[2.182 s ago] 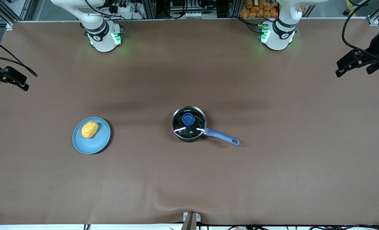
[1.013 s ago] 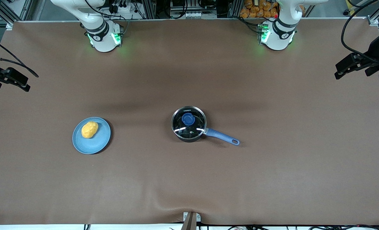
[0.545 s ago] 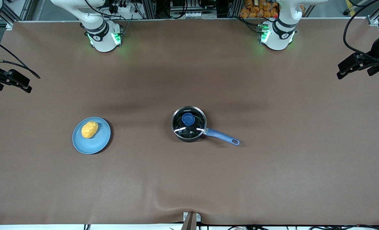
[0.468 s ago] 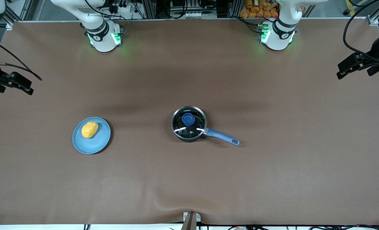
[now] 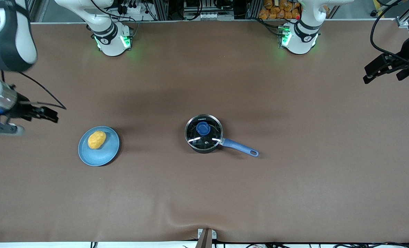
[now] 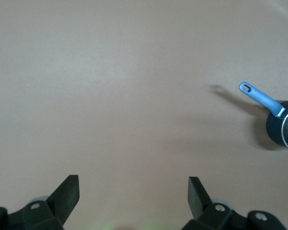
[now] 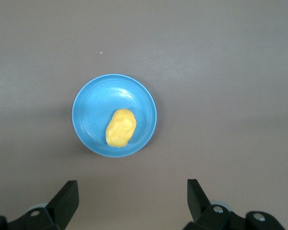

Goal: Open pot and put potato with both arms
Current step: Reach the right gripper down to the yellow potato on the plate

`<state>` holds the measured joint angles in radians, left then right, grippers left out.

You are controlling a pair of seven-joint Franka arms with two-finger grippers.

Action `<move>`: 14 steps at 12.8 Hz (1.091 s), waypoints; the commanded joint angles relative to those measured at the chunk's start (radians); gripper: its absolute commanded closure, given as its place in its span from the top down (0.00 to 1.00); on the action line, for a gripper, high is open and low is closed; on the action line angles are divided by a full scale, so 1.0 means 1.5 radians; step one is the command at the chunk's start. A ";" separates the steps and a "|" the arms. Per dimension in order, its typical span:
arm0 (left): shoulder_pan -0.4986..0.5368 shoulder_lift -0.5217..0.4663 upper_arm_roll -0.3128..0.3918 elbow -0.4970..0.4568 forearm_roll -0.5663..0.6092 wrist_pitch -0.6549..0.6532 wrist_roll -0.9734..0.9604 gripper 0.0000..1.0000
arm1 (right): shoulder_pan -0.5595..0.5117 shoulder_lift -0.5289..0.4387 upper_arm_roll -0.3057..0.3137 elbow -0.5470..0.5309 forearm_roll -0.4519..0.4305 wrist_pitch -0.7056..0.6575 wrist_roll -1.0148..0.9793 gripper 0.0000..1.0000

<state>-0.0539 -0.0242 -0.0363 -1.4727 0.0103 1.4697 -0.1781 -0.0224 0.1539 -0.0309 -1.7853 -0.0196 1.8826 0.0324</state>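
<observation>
On plate [image 5: 105, 156], potato [image 5: 96, 140]; pot [image 5: 203, 134] lidded.

Tabletop [image 5: 294, 193]: uniform matt brown. Pot [image 5: 203, 134]: black body, clear glass lid with a silver rim and a blue knob [image 5: 203, 128]; blue handle [image 5: 240, 147]. Potato [image 5: 96, 139]: yellow-orange. Plate [image 5: 102, 156]: plain light blue. Both arms: white shells with black and grey joint bands and green lights at the bases; left end effector [image 6: 133, 194] and right end effector [image 7: 132, 196]: black.
</observation>
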 commanded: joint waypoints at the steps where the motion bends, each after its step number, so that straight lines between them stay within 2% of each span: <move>1: 0.001 0.002 -0.003 0.003 -0.008 -0.010 -0.003 1.00 | -0.011 0.078 0.004 0.011 0.076 0.035 0.006 1.00; 4: 0.002 0.005 -0.002 0.000 -0.008 -0.011 -0.003 1.00 | -0.010 0.132 0.005 -0.009 0.098 0.104 0.008 1.00; 7: -0.003 0.007 -0.003 0.002 -0.009 -0.008 0.001 1.00 | -0.004 0.150 0.005 -0.083 0.098 0.215 0.009 1.00; 9: -0.004 0.007 -0.003 0.002 -0.009 0.002 0.002 1.00 | -0.008 0.165 0.006 -0.098 0.104 0.236 0.010 1.00; 14: 0.001 0.006 -0.003 0.003 -0.020 0.004 0.010 1.00 | -0.008 0.189 0.006 -0.135 0.172 0.273 0.003 1.00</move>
<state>-0.0599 -0.0140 -0.0395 -1.4785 -0.0032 1.4735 -0.1765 -0.0230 0.4288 -0.0320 -1.9654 0.1975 2.2592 0.0389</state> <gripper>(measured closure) 0.000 0.000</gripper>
